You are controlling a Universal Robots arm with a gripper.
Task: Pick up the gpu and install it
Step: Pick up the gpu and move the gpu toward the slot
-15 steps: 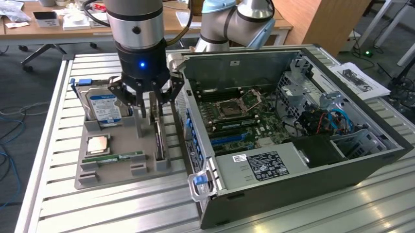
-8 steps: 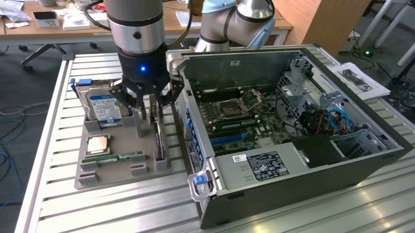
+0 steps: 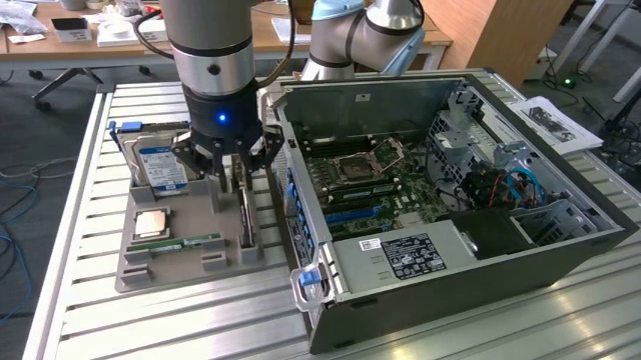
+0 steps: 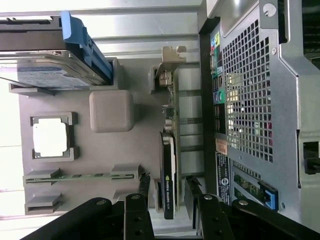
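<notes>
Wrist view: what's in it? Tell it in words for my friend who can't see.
The open jaws sit on either side of the gpu, a thin dark card standing on edge in a grey tray. The tray also holds a hard drive and a memory stick; the computer case is alongside.

Nothing here reads clearly to me: the green logo (image 4: 166, 178) and white lettering on the gpu (image 4: 169, 150), the blue-and-white label (image 3: 161, 168) on the hard drive (image 3: 150, 139) and the black-and-white sticker (image 3: 406, 256) on the computer case (image 3: 470, 291) are all too small to make out.
</notes>
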